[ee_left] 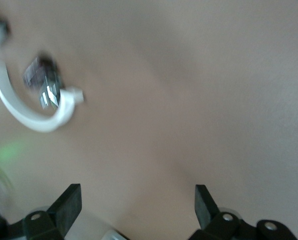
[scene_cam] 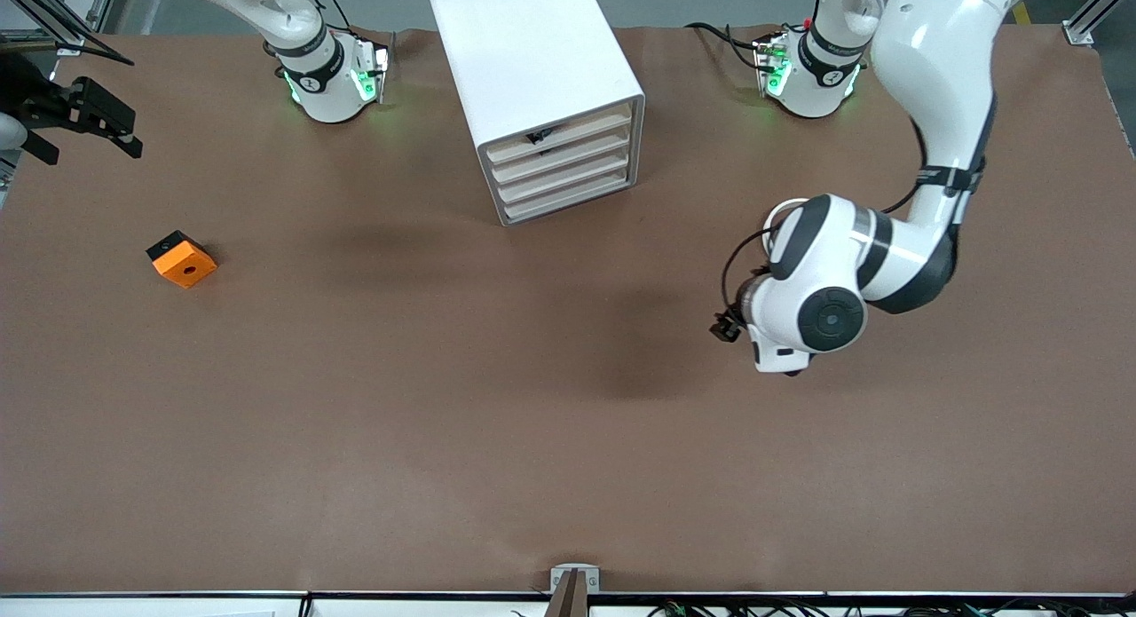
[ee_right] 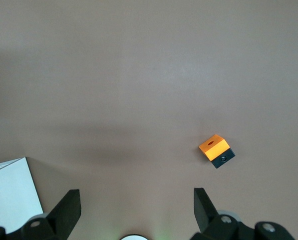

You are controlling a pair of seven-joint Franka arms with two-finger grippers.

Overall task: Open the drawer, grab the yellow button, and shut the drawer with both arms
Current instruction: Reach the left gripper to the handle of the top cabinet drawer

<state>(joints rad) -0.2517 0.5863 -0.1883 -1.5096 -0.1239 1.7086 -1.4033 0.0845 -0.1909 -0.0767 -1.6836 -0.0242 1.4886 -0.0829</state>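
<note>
The white drawer cabinet (scene_cam: 541,84) stands at the middle of the table near the robots' bases, with its four drawer fronts (scene_cam: 568,169) facing the front camera. The top drawer shows a narrow gap with a dark spot in it. The button is in view on the table. My right gripper (scene_cam: 98,120) is open and empty, high over the right arm's end of the table; its wrist view (ee_right: 137,200) shows a corner of the cabinet (ee_right: 9,192). My left gripper (ee_left: 137,200) is open and empty over bare table toward the left arm's end, hidden under its wrist in the front view.
The button, an orange square block with a centre hole (scene_cam: 182,259), lies on the table toward the right arm's end, nearer the front camera than the cabinet; it also shows in the right wrist view (ee_right: 216,150). A white cable loop (ee_left: 34,112) shows in the left wrist view.
</note>
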